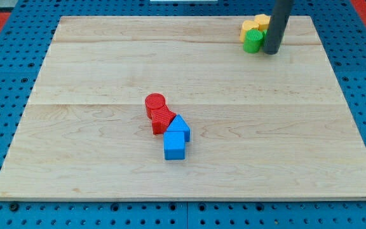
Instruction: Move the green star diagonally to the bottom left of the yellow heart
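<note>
Pincer: none fitted; my tip (271, 52) at upper right of bench (107, 63), at green star's (253, 42) front side. Star below-right of yellow heart (251, 27). Step: star still to be moved to heart's bottom left.

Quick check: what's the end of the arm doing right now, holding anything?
My tip: no fingers, so it holds nothing; it sits right beside the green block, on the view's right, contact unclear.

My tip (271, 52) stands just in front of the star (253, 41).
</note>
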Robot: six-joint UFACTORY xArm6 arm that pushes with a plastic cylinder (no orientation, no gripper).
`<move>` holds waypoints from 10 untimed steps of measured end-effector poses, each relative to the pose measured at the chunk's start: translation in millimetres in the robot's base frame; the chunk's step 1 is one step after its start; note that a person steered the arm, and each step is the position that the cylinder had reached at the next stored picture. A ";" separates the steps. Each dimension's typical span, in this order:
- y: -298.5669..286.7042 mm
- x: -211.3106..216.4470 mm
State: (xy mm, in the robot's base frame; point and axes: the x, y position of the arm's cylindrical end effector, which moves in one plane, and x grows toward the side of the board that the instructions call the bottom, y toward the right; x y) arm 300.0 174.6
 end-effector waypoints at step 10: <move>-51.2 -45.9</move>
State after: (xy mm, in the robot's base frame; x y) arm 254.2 123.4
